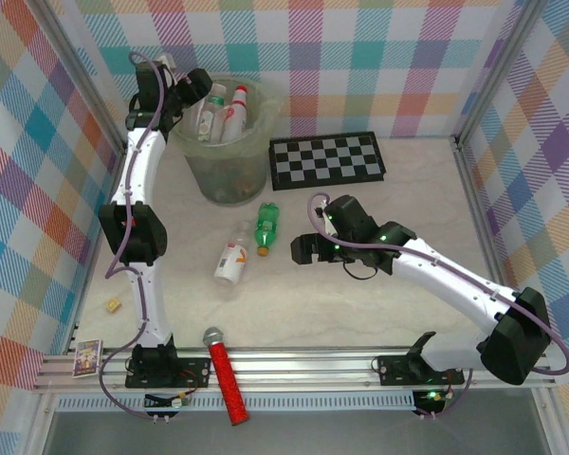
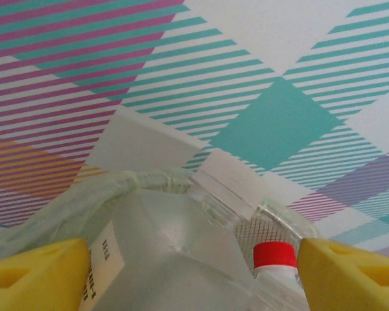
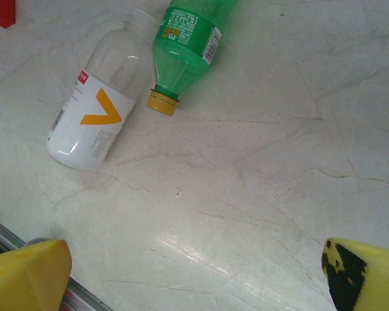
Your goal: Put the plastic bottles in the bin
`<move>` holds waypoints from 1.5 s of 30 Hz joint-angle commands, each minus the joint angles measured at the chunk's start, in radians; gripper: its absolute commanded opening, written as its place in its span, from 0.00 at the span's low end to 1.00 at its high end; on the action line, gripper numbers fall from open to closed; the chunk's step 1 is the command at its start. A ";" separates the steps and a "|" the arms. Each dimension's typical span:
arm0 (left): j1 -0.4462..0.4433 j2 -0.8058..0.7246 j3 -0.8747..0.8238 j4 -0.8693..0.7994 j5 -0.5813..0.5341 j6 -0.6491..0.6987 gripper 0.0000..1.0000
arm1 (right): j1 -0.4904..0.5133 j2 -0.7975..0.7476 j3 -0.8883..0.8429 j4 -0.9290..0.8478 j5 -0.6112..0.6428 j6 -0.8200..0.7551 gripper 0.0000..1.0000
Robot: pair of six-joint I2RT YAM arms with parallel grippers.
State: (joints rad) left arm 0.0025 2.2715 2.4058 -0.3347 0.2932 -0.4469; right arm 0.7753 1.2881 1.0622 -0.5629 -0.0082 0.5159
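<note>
The pale-green bin (image 1: 226,163) stands at the back left with several plastic bottles (image 1: 224,111) sticking out of it. My left gripper (image 1: 194,90) hangs over its left rim, jaws open. Between its yellow fingers (image 2: 32,275) lies a big clear bottle (image 2: 175,246) with a white cap, and a red-capped bottle (image 2: 273,256) sits beside the right finger. On the table lie a green bottle (image 1: 266,227) (image 3: 185,39) and a clear bottle with a white label (image 1: 232,258) (image 3: 94,110). My right gripper (image 1: 308,248) (image 3: 194,278) is open just right of them, holding nothing.
A chequered board (image 1: 327,158) lies flat to the right of the bin. A red microphone (image 1: 226,374) rests across the front rail. A small red block (image 3: 0,11) sits beyond the clear bottle. A card (image 1: 87,357) lies at the front left corner.
</note>
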 commanded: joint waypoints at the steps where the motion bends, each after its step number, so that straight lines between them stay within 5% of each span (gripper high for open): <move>1: -0.005 0.018 0.025 -0.037 0.072 -0.026 0.82 | -0.001 0.008 0.012 0.009 -0.010 0.009 0.99; 20: -0.093 -0.072 -0.072 -0.255 0.166 0.243 0.72 | -0.001 0.030 0.020 0.017 -0.026 0.016 0.99; 38: -0.090 -0.311 -0.092 -0.187 0.119 0.279 0.97 | 0.012 0.257 0.134 0.145 0.022 0.227 0.97; 45: -0.088 -0.555 -0.333 -0.205 -0.002 0.331 0.99 | 0.018 0.411 0.186 0.278 0.021 0.270 0.86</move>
State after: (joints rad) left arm -0.0830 1.8191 2.1696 -0.5224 0.3485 -0.1520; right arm 0.7868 1.6577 1.1900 -0.3725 0.0082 0.7498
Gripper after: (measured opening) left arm 0.991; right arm 0.875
